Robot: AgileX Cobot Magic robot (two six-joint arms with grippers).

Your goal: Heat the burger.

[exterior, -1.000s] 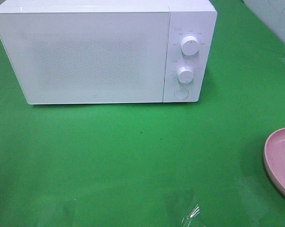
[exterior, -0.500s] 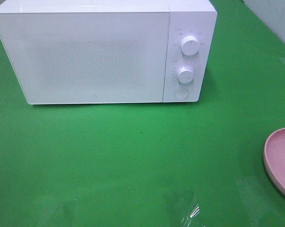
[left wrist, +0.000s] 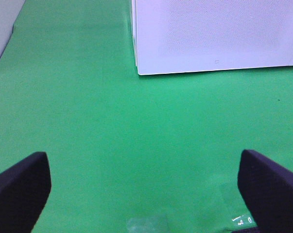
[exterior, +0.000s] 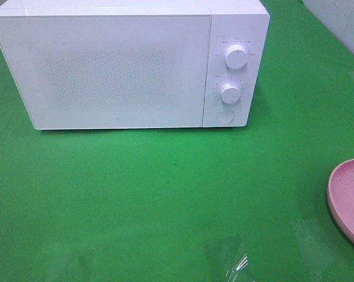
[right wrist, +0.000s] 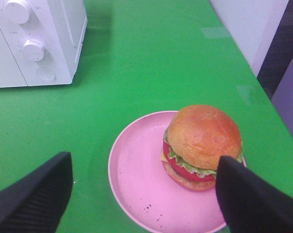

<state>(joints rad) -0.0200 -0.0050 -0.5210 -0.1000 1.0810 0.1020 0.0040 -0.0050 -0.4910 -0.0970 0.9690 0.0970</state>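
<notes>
One white microwave (exterior: 130, 64), door closed, fills the overhead frame's upper left; it carries two knobs (exterior: 236, 57) and one button (exterior: 225, 116). One burger (right wrist: 203, 146) sits on one pink plate (right wrist: 136, 189). The left gripper (left wrist: 144, 194) and right gripper (right wrist: 144, 196) both stand wide open, holding nothing.

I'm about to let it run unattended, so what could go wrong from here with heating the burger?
The microwave door looks shut, so carrying the burger over first would likely stall at a closed door. The burger sits off-centre near the pink plate rim; lifting the plate might slide it off. The right gripper hangs open away from the plate, and its fingers closing on the soft bun could squash it.
</notes>
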